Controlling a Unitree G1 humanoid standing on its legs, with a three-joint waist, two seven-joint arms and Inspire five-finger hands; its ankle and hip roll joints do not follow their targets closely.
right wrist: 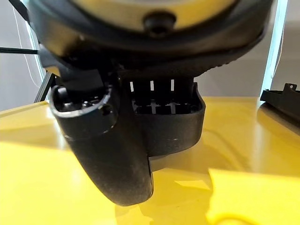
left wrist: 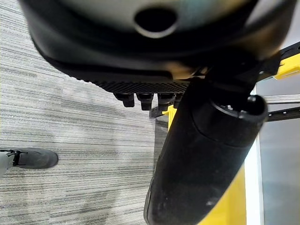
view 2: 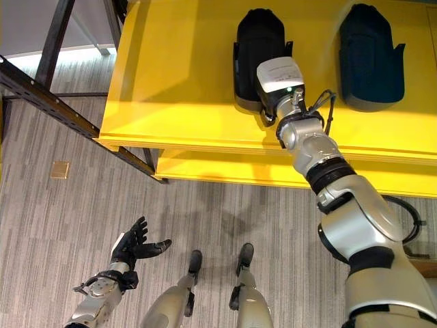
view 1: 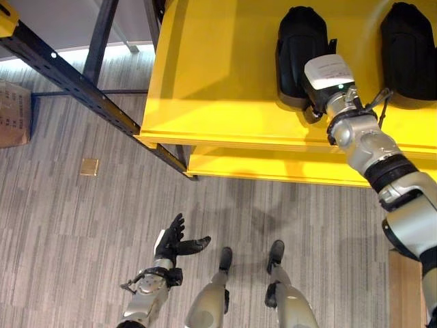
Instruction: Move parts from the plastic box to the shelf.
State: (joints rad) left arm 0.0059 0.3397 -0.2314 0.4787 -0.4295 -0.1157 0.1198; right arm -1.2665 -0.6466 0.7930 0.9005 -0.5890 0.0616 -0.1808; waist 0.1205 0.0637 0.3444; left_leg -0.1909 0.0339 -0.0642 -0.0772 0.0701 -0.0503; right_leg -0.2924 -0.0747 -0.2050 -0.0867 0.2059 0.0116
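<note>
Two parts [view 1: 299, 51] [view 1: 407, 48] lie side by side (apart) on the shelf [view 1: 218, 102].

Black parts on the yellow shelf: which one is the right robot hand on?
The black part on the robot's left; the right robot hand reaches it. The other black part lies apart, untouched.

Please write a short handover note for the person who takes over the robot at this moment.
Right hand: on the yellow shelf, at the left black part; its fingers are closed on the part, gripping it.
Left hand: open, holding nothing, low over the floor.
Done: a second black part lies on the shelf, to the right.
Left: confirm release, withdraw the right arm, fetch any further parts.
</note>
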